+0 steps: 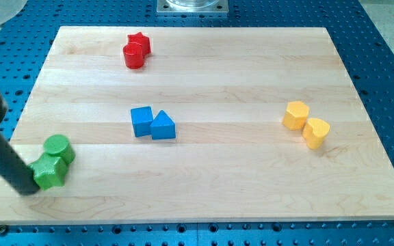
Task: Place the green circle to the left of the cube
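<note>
The small green cylindrical wooden block, the task's green circle point(58, 147), sits at the near left of the pale wooden surface point(252, 184), touching a green star-shaped wooden block point(48, 171) just nearer than it. The blue wooden cube point(141, 121) lies toward the middle, well apart to the right, touching a blue triangular wooden block point(163, 126) on its right.

My tip point(27, 189) rests just left of the green star, seemingly touching it, though the contact is hard to confirm. The end effector is a bare rod; it has nothing to open or close and grasps nothing.

The circle looks light, rigid and smooth, so it should slide readily but may roll off a push that is off-centre. It is best pushed squarely on its left side, clear of the star.

Red blocks point(136, 50) lie toward the far edge, left of centre, yellow ones point(306, 124) at right.
</note>
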`<state>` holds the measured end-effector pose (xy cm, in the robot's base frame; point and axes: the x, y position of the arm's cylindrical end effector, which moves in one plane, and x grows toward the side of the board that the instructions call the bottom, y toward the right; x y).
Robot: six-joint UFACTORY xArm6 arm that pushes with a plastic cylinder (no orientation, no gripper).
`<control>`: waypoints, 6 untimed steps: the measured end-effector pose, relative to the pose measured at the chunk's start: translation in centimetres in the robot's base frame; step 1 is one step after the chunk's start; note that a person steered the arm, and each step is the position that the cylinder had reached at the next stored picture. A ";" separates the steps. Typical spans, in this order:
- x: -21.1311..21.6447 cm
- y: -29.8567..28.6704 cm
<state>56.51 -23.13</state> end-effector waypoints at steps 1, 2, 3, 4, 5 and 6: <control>-4.0 6.2; -4.3 8.4; -1.2 2.5; -4.6 -3.3; -7.5 2.1; -6.7 10.7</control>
